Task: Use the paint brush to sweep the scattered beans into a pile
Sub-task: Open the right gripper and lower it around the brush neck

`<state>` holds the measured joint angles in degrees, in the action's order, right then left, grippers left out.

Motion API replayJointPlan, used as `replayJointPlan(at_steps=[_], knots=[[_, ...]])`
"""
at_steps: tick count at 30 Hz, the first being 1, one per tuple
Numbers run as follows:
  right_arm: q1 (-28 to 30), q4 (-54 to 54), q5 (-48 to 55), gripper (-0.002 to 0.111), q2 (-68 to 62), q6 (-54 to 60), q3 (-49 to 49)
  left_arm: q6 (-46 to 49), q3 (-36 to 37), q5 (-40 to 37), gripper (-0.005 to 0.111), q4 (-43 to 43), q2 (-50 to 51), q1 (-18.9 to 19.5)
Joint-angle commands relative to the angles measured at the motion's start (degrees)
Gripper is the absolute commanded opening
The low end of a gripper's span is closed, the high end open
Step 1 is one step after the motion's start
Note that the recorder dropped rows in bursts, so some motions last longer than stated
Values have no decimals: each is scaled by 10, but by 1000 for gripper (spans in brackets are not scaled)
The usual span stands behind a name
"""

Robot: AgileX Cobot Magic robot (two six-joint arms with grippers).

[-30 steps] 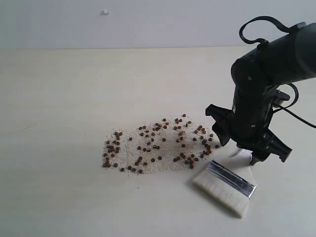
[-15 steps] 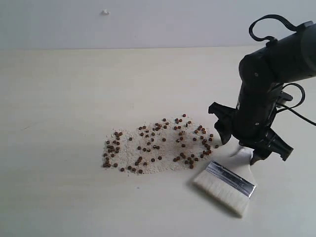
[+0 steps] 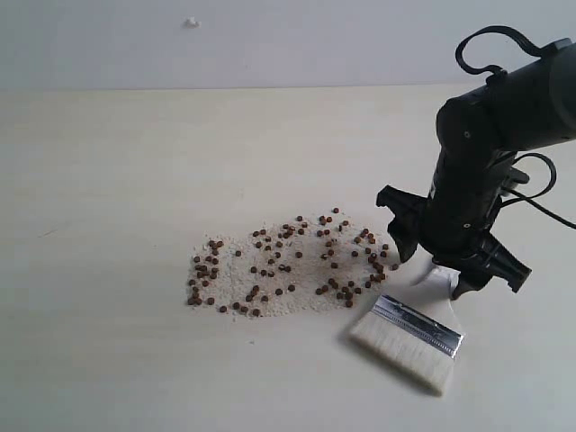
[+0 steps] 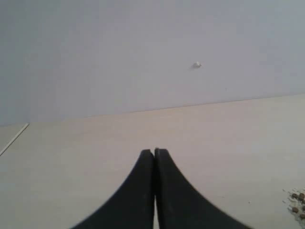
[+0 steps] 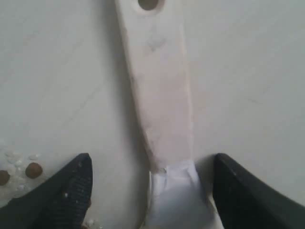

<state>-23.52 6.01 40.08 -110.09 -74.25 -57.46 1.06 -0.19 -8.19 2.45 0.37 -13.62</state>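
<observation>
Not much has moved since a second ago: the right arm's elbow has swung a bit toward the right edge of the worktop (image 3: 135,162) and lifted slightly, while the right gripper (image 3: 454,270) has barely shifted. Brush and beans sit where they were.

So where we're at: the paint brush (image 3: 409,331) lies flat on the worktop, just past the right-hand end of the bean patch, bristles pointing away from the wall edge and the handle running back under the gripper. The beans (image 3: 288,265) are a loose spread mid-worktop, mixed with pale crumbs, not a pile yet.

Our right gripper (image 5: 152,176) is only part open, with one finger on each side of the paint brush (image 5: 159,95) handle and nothing in its grasp. Our left gripper (image 4: 155,157) is pressed fully closed on nothing, parked up and facing the wall, with a few beans (image 4: 298,198) at the edge of its view.

What we reckon could go wrong:
- That handle is thin and flat on the surface. If the fingers close too high, they'll skate over it and come up empty. Whether the tips already touch the worktop, we can't tell.
- An off-centre pinch could twist the brush, and the bristle corner sits near the closest beans, so a swing would flick them outward.
- One finger stands right by some stray beans (image 5: 33,170), and a sloppy close could knock those away too.
</observation>
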Motion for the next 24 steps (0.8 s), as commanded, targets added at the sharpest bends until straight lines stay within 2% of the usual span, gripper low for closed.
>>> replayJointPlan(at_steps=[1, 24], knots=[[3, 6, 3, 67, -5, 9, 1, 3, 2, -1, 0, -4, -4, -2], [3, 2, 2, 67, -47, 7, 1, 3, 2, -1, 0, -4, -4, -2]])
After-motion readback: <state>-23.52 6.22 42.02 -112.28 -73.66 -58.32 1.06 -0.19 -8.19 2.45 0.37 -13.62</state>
